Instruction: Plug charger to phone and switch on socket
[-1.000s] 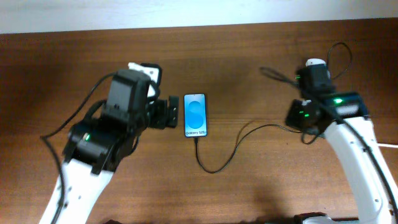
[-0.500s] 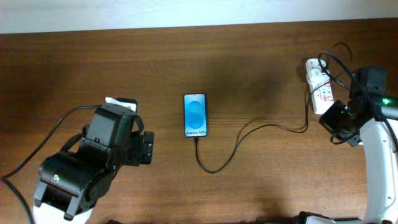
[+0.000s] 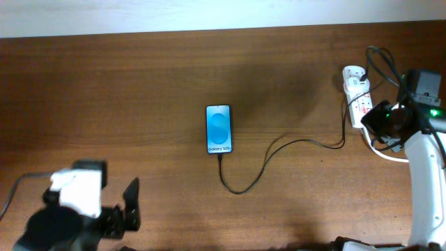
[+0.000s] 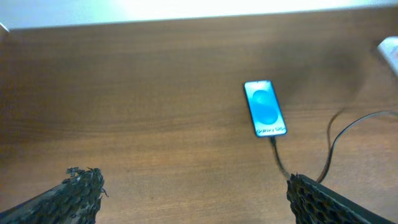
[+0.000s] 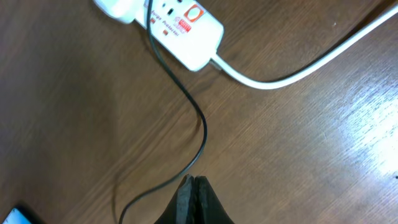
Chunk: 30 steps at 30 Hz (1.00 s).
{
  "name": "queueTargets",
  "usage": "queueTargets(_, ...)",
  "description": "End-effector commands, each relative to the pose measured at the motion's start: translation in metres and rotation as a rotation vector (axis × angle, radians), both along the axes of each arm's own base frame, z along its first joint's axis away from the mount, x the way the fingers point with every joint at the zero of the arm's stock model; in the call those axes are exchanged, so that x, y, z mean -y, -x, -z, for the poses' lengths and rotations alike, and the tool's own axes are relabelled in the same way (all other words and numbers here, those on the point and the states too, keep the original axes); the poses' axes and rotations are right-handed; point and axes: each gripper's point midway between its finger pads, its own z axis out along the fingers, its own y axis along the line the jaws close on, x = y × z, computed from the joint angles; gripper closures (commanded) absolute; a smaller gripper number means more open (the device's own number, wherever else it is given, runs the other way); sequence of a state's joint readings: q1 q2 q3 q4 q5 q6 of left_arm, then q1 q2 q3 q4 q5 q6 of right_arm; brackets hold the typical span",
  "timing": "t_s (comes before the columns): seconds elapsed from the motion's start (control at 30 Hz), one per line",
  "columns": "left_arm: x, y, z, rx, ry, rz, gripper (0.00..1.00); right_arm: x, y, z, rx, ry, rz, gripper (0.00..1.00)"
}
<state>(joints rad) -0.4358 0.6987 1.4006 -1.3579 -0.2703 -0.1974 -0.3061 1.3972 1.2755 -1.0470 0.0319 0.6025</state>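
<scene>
Both arms pull clear — left gripper [image 4: 193,190] spread wide, right gripper [image 5: 194,186] closed, both empty — charger [image 3: 306,141] sits in phone [image 3: 219,129], socket [image 3: 357,94] likely switched.

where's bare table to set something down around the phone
Free: the bare table left of the phone, and the stretch between phone and socket, beyond the charger. Crowded: the right end, with socket, white cord and right gripper; the left gripper fills the front-left corner.

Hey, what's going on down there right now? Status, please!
Left hand open, empty, far from phone. Right hand shut, empty, near socket. Charger reaches phone's bottom edge; socket on or off unclear. Nothing in the way.
</scene>
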Motion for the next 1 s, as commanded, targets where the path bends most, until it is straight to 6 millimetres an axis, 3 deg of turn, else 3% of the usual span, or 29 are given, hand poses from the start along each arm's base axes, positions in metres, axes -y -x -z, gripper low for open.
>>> queueTargets(0.0,-0.016,0.030,-0.014,0.121,0.037,0.000,0.01,0.028,-0.002,0.018,-0.048,-0.028,0.096,0.96)
queueTargets(0.1,-0.028,0.055,-0.011,0.153,0.052,-0.001,0.01,0.045,-0.013,0.021,-0.064,-0.033,0.128,0.96)
queueTargets(0.3,-0.044,0.089,-0.009,0.242,0.094,-0.009,0.01,0.075,-0.067,0.027,-0.110,-0.052,0.140,0.96)
queueTargets(0.43,-0.050,0.095,-0.009,0.256,0.093,-0.056,0.01,0.083,-0.098,0.043,-0.142,-0.103,0.129,0.96)
queueTargets(0.6,-0.053,0.097,-0.008,0.257,0.085,-0.110,0.01,0.087,-0.123,0.071,-0.132,-0.143,0.147,0.96)
queueTargets(0.8,-0.058,0.099,-0.008,0.261,0.076,-0.182,0.01,0.082,-0.143,0.085,-0.095,-0.161,0.178,0.96)
queueTargets(0.97,-0.058,0.099,-0.008,0.261,0.076,-0.184,0.01,0.079,-0.152,0.108,-0.107,-0.183,0.208,0.96)
